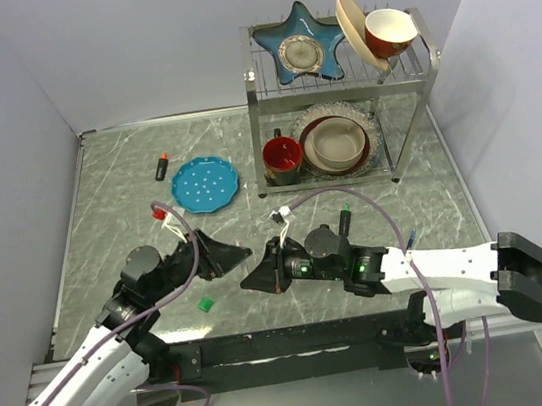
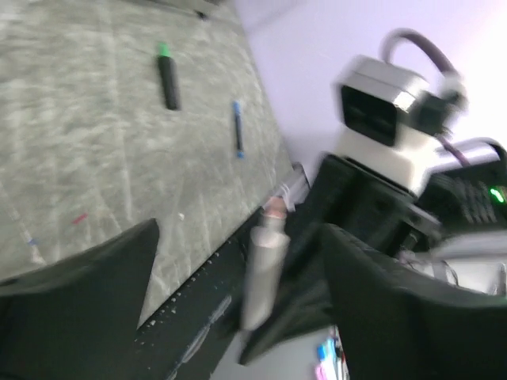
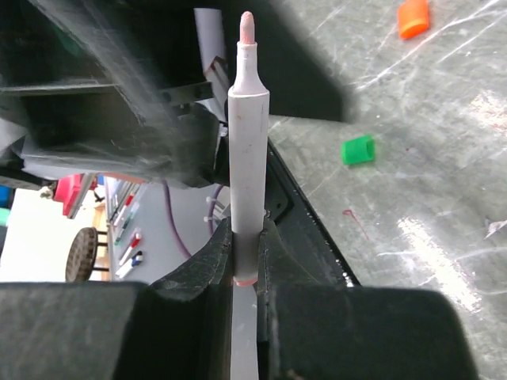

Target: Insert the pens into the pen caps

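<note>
Looked down on a grey marbled table between pale walls, dish rack at the back right. Counted three pens lying loose: one black marker near the blue plate, a second marker and a thin blue pen beside the right arm. Counted two loose caps: a green cap and an orange cap. Found the left gripper and right gripper close together mid-table.

From the left wrist, saw its fingers spread wide, empty, with a blurred white pen between them.

From the right wrist, saw the jaws clamped on the white pen's lower end, pen upright, pale pink tip bare, both caps on the table behind.
</note>
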You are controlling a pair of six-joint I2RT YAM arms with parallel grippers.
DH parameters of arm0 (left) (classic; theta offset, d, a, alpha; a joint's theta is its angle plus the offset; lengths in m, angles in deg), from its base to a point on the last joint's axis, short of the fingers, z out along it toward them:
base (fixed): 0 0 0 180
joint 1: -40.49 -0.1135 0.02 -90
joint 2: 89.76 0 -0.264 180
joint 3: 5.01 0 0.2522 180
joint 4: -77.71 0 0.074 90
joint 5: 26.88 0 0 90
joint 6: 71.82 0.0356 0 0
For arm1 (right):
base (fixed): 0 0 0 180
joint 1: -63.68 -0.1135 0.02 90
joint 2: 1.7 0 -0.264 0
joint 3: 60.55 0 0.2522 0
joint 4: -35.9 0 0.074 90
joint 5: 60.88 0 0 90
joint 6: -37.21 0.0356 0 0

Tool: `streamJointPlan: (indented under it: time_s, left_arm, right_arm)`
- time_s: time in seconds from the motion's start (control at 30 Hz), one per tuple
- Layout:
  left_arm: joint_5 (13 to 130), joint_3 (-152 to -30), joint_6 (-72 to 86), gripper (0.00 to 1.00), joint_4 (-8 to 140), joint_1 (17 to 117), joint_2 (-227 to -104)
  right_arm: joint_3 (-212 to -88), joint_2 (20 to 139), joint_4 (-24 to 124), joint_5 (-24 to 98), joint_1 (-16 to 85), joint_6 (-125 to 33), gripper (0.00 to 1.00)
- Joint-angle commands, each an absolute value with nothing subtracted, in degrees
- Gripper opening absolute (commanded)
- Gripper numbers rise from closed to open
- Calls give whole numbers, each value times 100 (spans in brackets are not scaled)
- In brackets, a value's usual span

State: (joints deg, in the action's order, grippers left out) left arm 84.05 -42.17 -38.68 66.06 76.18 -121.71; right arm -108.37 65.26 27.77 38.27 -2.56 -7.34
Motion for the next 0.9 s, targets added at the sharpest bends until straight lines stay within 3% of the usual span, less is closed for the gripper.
streamJointPlan:
  time_s: [0.0, 0.13, 0.23, 0.27, 0.53, 0.87]
  left_arm:
    - [7290, -4549, -4079, 97, 5764, 7618, -12026]
    - [5973, -4830, -4509, 99, 4727, 7618, -11947]
    - [4909, -5031, -4992, 93, 3971, 7618, -12043]
    - [4636, -5102, -5289, 86, 3612, 7609, -12087]
    - [1658, -5841, -7259, 86, 1194, 7145, -12764]
    - [1986, -5455, -7006, 87, 1025, 5124, -12703]
  right_arm:
    - [-10850, 6212, 2609, 3651, -276, -761, 0]
    - [-10833, 6071, 2883, 3343, -268, -814, 0]
    - [-10736, 5939, 2901, 3255, -267, -797, 0]
    - [-10710, 5913, 2910, 3220, -276, -797, 0]
    - [-10613, 5517, 3252, 3000, -276, -929, 0]
    - [-10569, 5069, 3631, 2947, -276, -1096, 0]
